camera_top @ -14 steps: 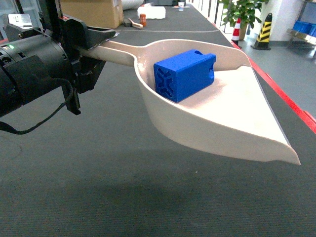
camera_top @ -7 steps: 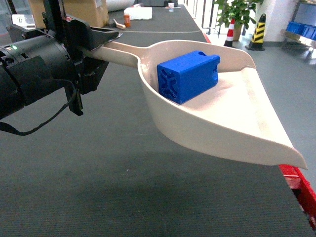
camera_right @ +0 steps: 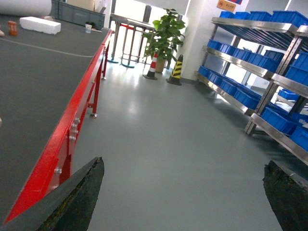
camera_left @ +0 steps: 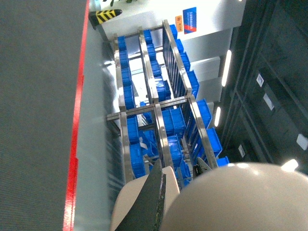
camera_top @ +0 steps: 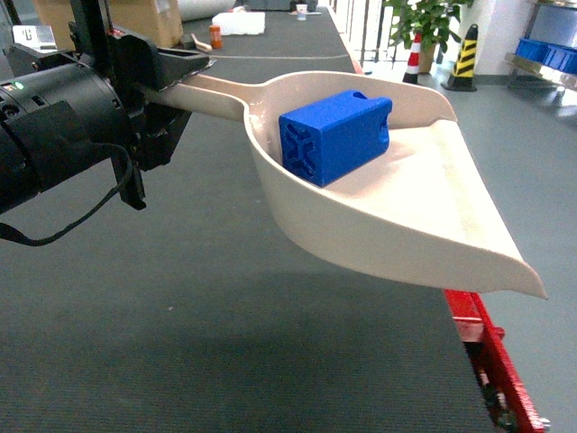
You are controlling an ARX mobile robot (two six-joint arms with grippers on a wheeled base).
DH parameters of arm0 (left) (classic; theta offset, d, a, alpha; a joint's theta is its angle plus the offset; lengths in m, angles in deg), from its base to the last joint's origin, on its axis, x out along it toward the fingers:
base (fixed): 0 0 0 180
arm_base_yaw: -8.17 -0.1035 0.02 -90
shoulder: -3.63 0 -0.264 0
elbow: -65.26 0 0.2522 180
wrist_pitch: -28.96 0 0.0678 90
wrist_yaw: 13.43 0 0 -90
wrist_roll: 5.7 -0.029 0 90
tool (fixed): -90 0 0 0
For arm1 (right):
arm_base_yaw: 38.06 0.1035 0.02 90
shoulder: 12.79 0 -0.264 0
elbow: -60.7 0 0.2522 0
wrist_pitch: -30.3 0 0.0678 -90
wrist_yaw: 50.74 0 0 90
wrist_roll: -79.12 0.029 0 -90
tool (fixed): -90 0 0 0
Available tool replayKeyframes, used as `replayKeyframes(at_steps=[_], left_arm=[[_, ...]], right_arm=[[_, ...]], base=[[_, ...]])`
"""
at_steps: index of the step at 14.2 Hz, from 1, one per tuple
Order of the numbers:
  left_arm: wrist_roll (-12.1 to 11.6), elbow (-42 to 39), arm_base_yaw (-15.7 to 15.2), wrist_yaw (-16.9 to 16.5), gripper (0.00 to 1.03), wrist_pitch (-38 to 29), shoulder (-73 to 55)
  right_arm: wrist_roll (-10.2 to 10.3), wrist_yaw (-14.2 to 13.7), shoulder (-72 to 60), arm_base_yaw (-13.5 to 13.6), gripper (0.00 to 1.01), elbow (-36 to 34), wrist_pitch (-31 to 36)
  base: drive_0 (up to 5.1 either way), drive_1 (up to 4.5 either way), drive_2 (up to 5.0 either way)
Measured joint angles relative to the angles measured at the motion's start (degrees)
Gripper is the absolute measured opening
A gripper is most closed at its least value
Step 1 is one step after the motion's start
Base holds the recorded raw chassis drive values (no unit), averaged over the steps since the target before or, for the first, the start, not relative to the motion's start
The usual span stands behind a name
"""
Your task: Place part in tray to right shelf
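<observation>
The blue part (camera_top: 334, 135) lies on its side deep in the beige tray (camera_top: 424, 207), ribbed base facing me. My left gripper (camera_top: 171, 83) is shut on the tray's long handle and holds it level above the dark table. In the left wrist view, the left gripper (camera_left: 179, 168) clamps the handle, and the tray's rounded back (camera_left: 231, 202) fills the lower right. Beyond it stands the steel shelf (camera_left: 154, 96) loaded with blue crates. My right gripper (camera_right: 185, 180) hangs open over the grey floor, nothing between its fingers (camera_right: 89, 192). The shelf (camera_right: 260, 62) rises at its right.
The table's red edge (camera_top: 478, 343) runs under the tray's lip, with grey floor to its right. A potted plant (camera_right: 163, 33) and striped cones (camera_right: 175, 70) stand at the far end of the aisle. A cardboard box (camera_top: 135, 18) and white foam (camera_top: 239, 22) sit at the table's far end.
The head view has swung to the right: the table's red edge and the floor now show under the tray's lip. The tray and the part stay as they were in the left gripper.
</observation>
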Motion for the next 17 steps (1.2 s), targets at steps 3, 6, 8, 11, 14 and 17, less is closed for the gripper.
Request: replayKeyframes(at_steps=[3,6,8,11,14,17], left_arm=[[0.0,0.0,0.0,-0.2,0.14,0.2,0.0],[0.0,0.0,0.0,-0.1,0.14,0.1,0.0],[0.0,0.0,0.0,-0.2,0.14,0.1,0.0],[0.0,0.0,0.0,-0.2,0.14,0.0,0.0],[0.0,0.0,0.0,-0.3,0.14,0.1,0.0],[0.0,0.0,0.0,-0.4,0.14,0.0,0.0]], right_arm=[[0.0,0.0,0.0,0.0,0.98,0.0,0.0],[0.0,0.0,0.0,0.0,0.98,0.0,0.0],[0.0,0.0,0.0,0.0,0.98,0.0,0.0],[0.0,0.0,0.0,0.0,0.98,0.0,0.1],[0.0,0.0,-0.1,0.0,0.98,0.0,0.0],[0.0,-0.1,0.0,0.0,0.98,0.0,0.2]], base=[[5.1,-2.35,-2.3],[5.0,-2.41,-2.4],[5.0,-2.39,-2.4],[4.9,-2.44,-2.4],[4.9,-2.97,-1.8],[4.9,-2.43,-2.4]])
